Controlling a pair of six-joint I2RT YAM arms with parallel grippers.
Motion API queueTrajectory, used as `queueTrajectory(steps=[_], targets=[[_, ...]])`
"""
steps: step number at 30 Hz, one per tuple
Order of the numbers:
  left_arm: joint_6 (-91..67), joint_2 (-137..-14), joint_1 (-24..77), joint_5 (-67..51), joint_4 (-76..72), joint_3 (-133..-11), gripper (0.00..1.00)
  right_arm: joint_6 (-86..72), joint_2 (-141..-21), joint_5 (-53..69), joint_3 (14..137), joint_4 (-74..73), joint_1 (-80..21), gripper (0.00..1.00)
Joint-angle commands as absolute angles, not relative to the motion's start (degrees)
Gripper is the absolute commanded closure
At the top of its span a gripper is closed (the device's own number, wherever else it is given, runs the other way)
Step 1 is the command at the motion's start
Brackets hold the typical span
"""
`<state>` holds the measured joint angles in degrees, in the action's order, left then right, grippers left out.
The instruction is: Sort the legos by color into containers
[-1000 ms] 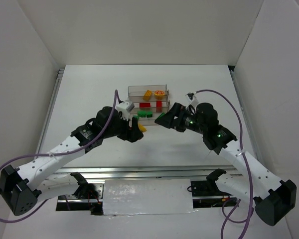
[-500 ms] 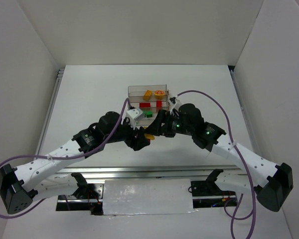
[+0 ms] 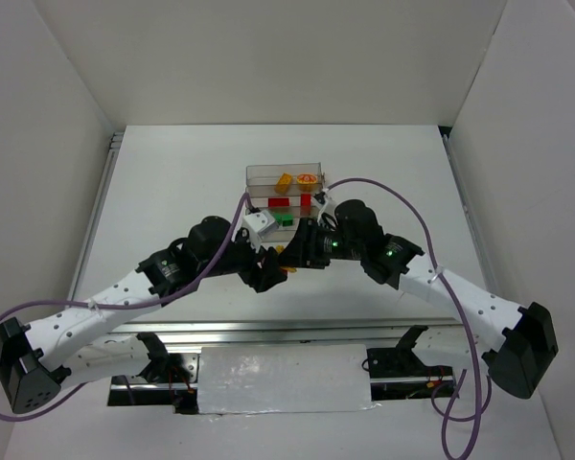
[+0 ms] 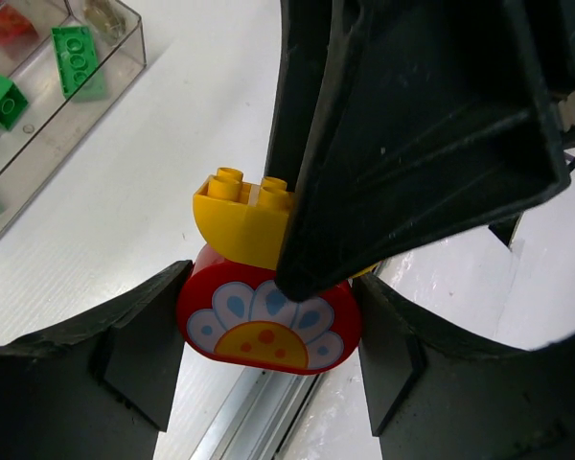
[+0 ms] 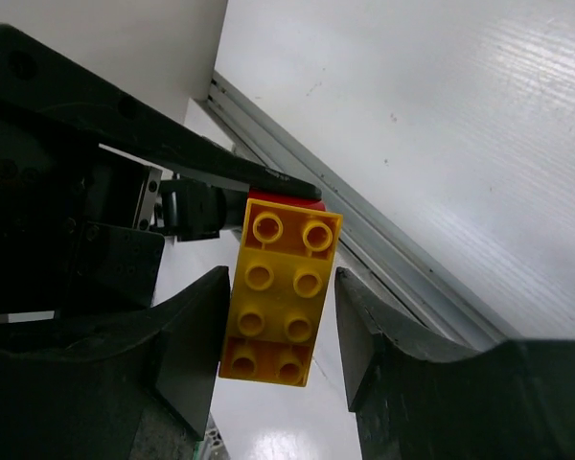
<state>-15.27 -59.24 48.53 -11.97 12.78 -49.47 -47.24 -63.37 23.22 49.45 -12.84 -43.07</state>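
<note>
Over the last second the right arm has moved a short way to the left, and its end effector (image 5: 283, 278) now meets the left end effector (image 4: 268, 287) just in front of the containers (image 3: 250, 174), midway along the near edge. The left end effector is clenched on a red brick (image 4: 268, 331) printed with a flower pattern, one finger on each side. A yellow brick (image 5: 273, 302) is stuck on top of the red one, and the right end effector is closing on it along its two long sides. The two-brick stack hangs above the table (image 3: 172, 172), clear of the tray. In the tray, yellow pieces (image 3: 284, 179) lie in the far trough, red ones (image 3: 279, 202) in the middle, green ones (image 4: 77, 57) in the nearest
</note>
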Motion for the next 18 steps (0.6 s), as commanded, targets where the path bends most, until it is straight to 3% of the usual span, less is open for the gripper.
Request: queueTrajectory(steps=[1,4,6,7,18], targets=[[-14.0,-57.7,48.8,-12.0,7.7,-50.4,1.00,-46.4,-63.9,26.9,49.4,-11.2,-44.0,0.44],[-13.9,-58.1,48.8,-11.4,7.7,-50.4,1.00,-46.4,-62.8,26.5,48.8,-11.1,-44.0,0.54],[-13.9,-58.3,48.8,-11.3,7.9,-50.5,1.00,-46.1,-62.7,25.9,48.9,-12.1,-44.0,0.92],[-13.9,-58.4,48.8,-11.3,7.9,-50.4,1.00,-45.7,-62.8,25.8,49.5,-12.7,-44.0,1.00],[-14.3,-58.2,48.9,-11.6,7.6,-49.0,1.00,-40.0,-62.6,30.0,53.3,-15.7,-38.9,1.00]])
